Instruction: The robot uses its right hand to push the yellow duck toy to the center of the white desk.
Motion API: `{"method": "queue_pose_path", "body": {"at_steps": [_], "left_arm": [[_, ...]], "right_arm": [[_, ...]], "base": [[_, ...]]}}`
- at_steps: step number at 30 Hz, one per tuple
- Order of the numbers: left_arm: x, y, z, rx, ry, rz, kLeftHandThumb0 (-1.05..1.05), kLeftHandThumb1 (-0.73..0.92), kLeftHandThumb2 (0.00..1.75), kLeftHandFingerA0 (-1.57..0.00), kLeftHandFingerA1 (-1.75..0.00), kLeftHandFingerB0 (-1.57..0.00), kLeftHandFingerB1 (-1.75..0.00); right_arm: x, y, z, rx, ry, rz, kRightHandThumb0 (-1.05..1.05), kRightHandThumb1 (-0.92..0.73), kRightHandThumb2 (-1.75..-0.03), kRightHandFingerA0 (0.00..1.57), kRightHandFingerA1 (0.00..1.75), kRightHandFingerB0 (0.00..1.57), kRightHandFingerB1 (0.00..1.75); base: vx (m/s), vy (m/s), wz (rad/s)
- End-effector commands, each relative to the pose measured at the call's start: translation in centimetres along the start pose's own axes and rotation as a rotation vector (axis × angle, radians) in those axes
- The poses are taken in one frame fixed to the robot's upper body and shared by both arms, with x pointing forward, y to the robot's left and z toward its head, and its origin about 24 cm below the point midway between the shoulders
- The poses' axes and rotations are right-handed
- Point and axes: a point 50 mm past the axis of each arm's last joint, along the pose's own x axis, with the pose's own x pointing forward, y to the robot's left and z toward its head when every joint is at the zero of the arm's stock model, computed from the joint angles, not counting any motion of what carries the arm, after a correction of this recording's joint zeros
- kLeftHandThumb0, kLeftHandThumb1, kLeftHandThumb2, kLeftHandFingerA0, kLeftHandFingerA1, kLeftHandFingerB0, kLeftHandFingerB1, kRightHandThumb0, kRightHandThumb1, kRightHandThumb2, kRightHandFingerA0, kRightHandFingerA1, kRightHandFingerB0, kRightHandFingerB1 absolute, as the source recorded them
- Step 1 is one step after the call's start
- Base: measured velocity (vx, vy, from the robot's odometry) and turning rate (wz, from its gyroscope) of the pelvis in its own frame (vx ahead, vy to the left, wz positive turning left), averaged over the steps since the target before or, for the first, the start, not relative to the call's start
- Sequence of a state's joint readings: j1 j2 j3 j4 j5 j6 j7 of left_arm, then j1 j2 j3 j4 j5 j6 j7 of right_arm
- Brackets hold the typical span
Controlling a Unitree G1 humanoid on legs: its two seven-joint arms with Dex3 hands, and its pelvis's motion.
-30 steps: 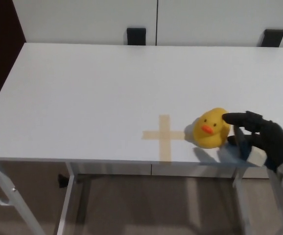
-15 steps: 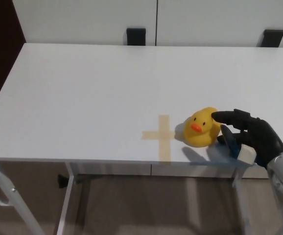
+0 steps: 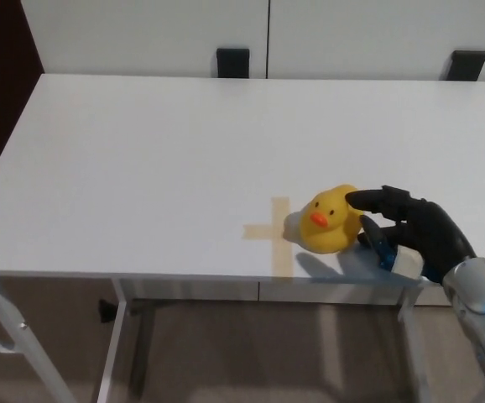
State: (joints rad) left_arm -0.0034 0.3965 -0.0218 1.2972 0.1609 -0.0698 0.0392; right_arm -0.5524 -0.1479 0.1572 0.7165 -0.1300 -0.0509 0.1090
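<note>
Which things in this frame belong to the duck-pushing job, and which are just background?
Part of the job:
- yellow duck toy
- right hand, against the duck's side
- white desk
- tape cross, marking the desk, just left of the duck

Background:
- two black chair backs behind the desk
- white cabinets

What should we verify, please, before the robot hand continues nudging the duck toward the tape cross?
1. Right robot hand against the yellow duck toy on its right side: ok.
2. Duck upright on the white desk: ok.
3. Duck on the tape cross: not ok, just right of it, overlapping one arm's tip.
4. Path to the cross free of objects: ok.
5. Duck away from the near edge: ok, though close.
6. Left hand: not in view, cannot tell.
</note>
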Motion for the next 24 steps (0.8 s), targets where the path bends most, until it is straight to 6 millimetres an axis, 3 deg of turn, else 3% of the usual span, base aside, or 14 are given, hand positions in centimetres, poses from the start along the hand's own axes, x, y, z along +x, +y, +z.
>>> {"method": "queue_pose_path", "body": {"at_steps": [1, 3, 4, 15, 22, 23, 24], "left_arm": [[0.0, 0.5, 0.3, 0.015, -0.047, 0.014, -0.10, 0.51, 1.03, -0.91, -0.90, -0.93, -0.94], [0.0, 0.5, 0.3, 0.016, -0.045, 0.013, -0.10, 0.51, 1.03, -0.91, -0.90, -0.93, -0.94], [0.0, 0.5, 0.2, 0.021, -0.041, 0.013, -0.10, 0.58, 0.85, -0.92, -0.88, -0.91, -0.91], [-0.1, 0.4, 0.1, 0.027, -0.041, 0.009, -0.10, 0.56, 0.91, -0.91, -0.85, -0.89, -0.90], [0.0, 0.4, 0.1, 0.036, -0.033, 0.010, -0.11, 0.56, 0.86, -0.92, -0.87, -0.90, -0.90], [-0.1, 0.4, -0.1, 0.036, -0.032, 0.009, -0.09, 0.58, 0.88, -0.91, -0.86, -0.92, -0.90], [-0.1, 0.3, -0.2, 0.035, -0.031, 0.008, -0.09, 0.58, 0.88, -0.91, -0.86, -0.92, -0.90]], "right_arm": [[0.3, 1.7, 0.9, -0.031, -0.023, 0.075, -0.83, -0.76, -1.16, 0.47, 0.60, 0.39, 0.54], [0.3, 1.7, 0.9, -0.035, -0.024, 0.080, -0.83, -0.76, -1.16, 0.47, 0.60, 0.39, 0.54], [0.3, 1.9, 1.1, -0.030, -0.032, 0.083, -0.85, -0.92, -0.74, 0.52, 0.57, 0.47, 0.47], [0.4, 2.8, 1.5, -0.038, -0.044, 0.107, -0.85, -0.92, -0.75, 0.49, 0.57, 0.43, 0.45], [0.3, 2.7, 1.2, -0.038, -0.031, 0.104, -0.86, -0.92, -0.74, 0.49, 0.58, 0.42, 0.44], [0.2, 2.6, 1.0, -0.033, -0.024, 0.101, -0.79, -0.74, -1.15, 0.46, 0.64, 0.39, 0.55], [0.1, 2.6, 0.9, -0.030, -0.020, 0.099, -0.79, -0.74, -1.15, 0.46, 0.64, 0.39, 0.55]], "base": [[0.00, 0.000, 0.00], [0.00, 0.000, 0.00], [0.00, 0.000, 0.00], [0.00, 0.000, 0.00], [0.00, 0.000, 0.00], [0.00, 0.000, 0.00], [0.00, 0.000, 0.00]]}}
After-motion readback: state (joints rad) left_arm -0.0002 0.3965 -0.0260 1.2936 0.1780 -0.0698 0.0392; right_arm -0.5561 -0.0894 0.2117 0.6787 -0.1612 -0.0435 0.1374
